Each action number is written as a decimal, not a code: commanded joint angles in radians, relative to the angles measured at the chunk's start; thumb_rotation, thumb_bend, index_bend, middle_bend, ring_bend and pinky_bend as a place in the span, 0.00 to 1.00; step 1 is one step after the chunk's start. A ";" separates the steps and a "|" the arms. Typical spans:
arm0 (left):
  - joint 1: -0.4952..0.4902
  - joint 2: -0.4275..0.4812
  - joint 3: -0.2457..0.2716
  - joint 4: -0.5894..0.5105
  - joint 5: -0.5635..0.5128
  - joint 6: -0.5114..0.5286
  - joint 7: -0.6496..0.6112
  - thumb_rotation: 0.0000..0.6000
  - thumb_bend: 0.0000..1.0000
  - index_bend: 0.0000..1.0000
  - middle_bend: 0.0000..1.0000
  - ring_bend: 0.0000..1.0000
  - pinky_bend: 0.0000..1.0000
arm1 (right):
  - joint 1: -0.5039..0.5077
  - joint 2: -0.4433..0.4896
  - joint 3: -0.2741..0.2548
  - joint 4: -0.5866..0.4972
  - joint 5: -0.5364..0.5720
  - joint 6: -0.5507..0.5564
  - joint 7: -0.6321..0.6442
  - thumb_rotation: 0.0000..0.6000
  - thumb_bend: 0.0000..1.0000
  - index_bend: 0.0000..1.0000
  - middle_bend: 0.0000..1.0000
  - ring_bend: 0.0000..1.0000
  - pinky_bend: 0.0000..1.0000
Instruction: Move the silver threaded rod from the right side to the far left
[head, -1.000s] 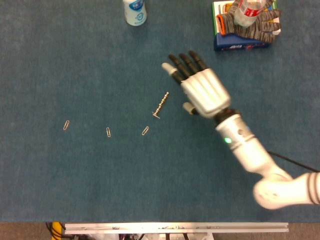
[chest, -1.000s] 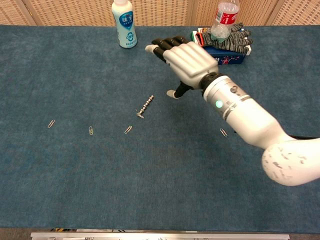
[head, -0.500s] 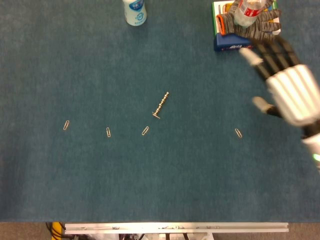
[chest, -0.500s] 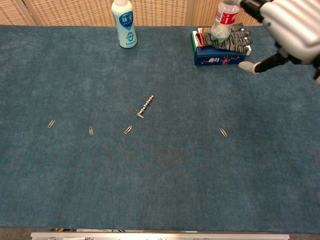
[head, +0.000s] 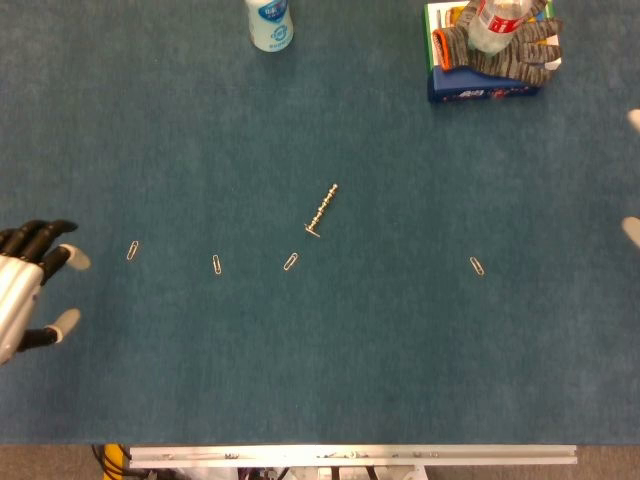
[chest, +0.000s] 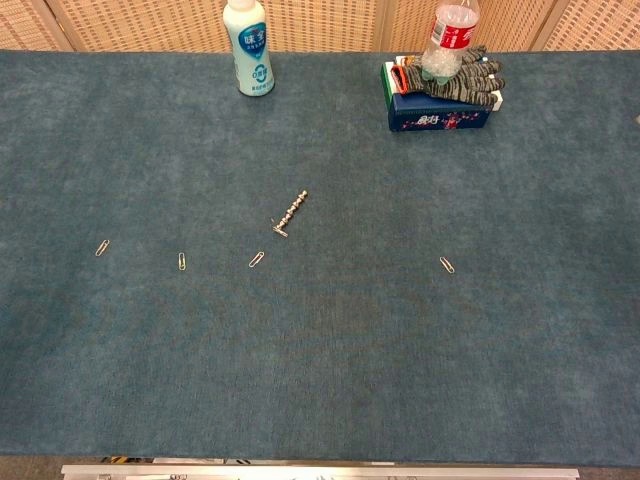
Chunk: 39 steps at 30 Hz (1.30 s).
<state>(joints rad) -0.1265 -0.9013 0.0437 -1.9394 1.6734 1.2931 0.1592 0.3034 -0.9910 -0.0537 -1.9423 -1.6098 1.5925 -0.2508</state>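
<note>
The silver threaded rod (head: 322, 211) is lying flat on the blue table (head: 400, 340) near its middle, its long axis running diagonally, bent end toward the near left and plain tip toward the far right. The left hand (head: 25, 285) is hovering at the left edge, fingers spread and holding nothing. Only fingertips of the right hand (head: 632, 232) are showing at the right edge, so its grasp cannot be told.

left hand (head: 18, 290): at left edge, fingers spread, empty | right hand (head: 633, 175): only fingertips at right edge
</note>
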 joint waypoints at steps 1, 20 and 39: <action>-0.021 -0.007 -0.003 -0.006 -0.001 -0.022 0.001 1.00 0.21 0.34 0.16 0.15 0.23 | -0.030 0.019 0.005 0.018 -0.020 0.027 0.035 1.00 0.15 0.06 0.05 0.00 0.00; -0.207 0.000 -0.008 -0.084 -0.025 -0.277 0.003 1.00 0.33 0.25 0.00 0.00 0.09 | -0.139 0.077 0.065 0.048 -0.045 0.119 0.133 1.00 0.16 0.07 0.05 0.00 0.00; -0.378 -0.096 -0.030 -0.060 -0.096 -0.477 0.099 1.00 0.75 0.10 0.00 0.00 0.00 | -0.235 0.116 0.119 0.099 0.005 0.192 0.235 1.00 0.16 0.08 0.05 0.00 0.00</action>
<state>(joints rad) -0.4983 -0.9912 0.0174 -2.0028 1.5837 0.8210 0.2532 0.0715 -0.8772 0.0621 -1.8453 -1.6077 1.7811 -0.0195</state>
